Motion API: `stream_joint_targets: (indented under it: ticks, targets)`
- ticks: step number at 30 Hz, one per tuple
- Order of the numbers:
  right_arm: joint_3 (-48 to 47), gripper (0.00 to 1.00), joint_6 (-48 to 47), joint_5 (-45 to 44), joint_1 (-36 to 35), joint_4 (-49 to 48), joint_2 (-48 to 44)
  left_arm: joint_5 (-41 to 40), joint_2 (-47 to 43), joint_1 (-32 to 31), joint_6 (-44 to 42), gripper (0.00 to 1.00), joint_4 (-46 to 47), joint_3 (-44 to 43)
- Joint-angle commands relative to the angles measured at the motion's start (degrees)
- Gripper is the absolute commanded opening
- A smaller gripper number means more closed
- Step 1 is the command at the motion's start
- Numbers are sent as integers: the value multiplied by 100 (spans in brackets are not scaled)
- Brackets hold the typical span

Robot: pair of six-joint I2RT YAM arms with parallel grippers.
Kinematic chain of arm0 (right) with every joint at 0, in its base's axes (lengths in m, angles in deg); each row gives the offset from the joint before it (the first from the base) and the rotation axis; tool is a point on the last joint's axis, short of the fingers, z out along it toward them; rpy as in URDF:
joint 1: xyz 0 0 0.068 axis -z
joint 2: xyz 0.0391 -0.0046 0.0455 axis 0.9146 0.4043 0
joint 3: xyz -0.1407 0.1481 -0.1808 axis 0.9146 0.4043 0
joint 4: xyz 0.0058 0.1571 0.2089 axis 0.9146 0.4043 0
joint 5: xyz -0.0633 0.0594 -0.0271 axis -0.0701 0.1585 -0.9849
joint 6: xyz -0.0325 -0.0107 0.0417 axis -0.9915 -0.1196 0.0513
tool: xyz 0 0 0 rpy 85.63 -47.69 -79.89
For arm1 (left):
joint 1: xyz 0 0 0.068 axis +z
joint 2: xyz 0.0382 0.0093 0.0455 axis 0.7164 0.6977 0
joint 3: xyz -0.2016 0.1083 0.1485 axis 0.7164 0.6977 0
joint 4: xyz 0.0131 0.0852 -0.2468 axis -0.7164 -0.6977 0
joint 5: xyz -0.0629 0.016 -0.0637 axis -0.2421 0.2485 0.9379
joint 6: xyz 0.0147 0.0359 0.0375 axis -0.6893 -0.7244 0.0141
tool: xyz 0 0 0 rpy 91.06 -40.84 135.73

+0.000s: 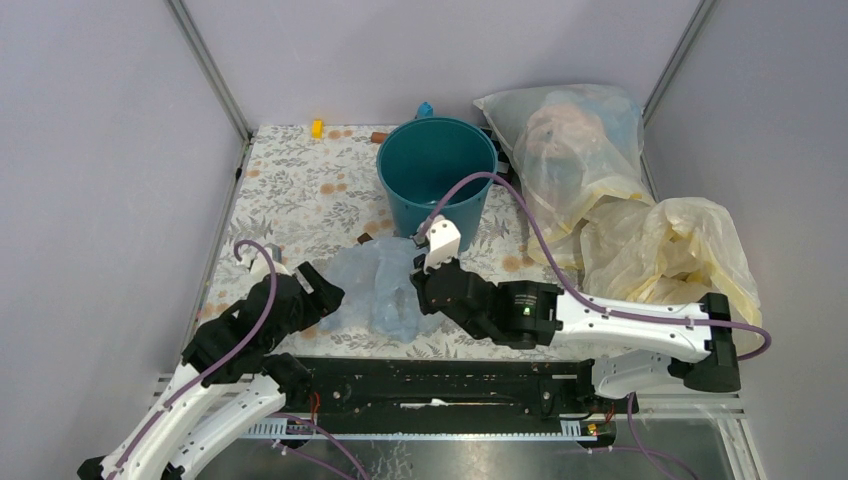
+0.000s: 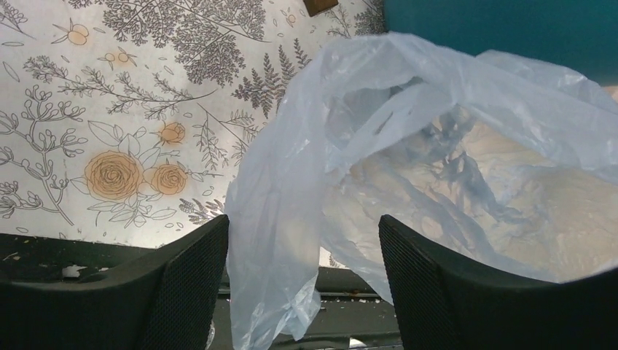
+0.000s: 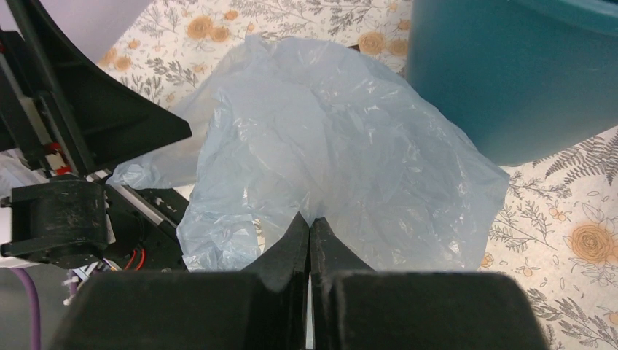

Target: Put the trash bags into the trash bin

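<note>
Right gripper [image 3: 310,227] clenching trash bag [image 3: 328,146] fold, lower centre, likely for lift into trash bin [image 3: 510,73] upper right; left gripper [image 2: 302,240] spread, straddling bag edge.

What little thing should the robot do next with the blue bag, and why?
Probably close the left claw on the fold of trash bag lying between its open jaws. The right claw is shut on the bag's other side, and the bag lies on the table beside the trash bin, so a second grip should help lift it in.
</note>
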Motion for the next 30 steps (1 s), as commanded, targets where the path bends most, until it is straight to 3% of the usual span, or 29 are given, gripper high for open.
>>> stream_joint_targets:
  ticks: [1, 6, 17, 21, 23, 27, 30]
  targets:
    - [181, 0, 153, -34, 174, -8, -522, 89, 144, 12, -371, 76, 293, -340]
    - [463, 0, 226, -72, 332, 70, -1018, 536, 361, 16, -656, 72, 620, -269]
    - [705, 0, 299, -312, 677, 355, -1473, 1082, 1181, 12, -1439, 73, 411, -567]
    - [768, 0, 271, -296, 886, 384, -1530, 1460, 1387, 12, -1631, 83, 398, -555]
    - [764, 0, 250, -228, 986, 387, -1525, 1791, 1397, 12, -1622, 98, 557, -462]
    - [621, 0, 178, -98, 1070, 387, -1345, 2741, 1125, 7, -1523, 99, 1346, -31]
    - [479, 0, 138, -49, 1093, 387, -1134, 2725, 1000, 3, -1517, 99, 1492, 171]
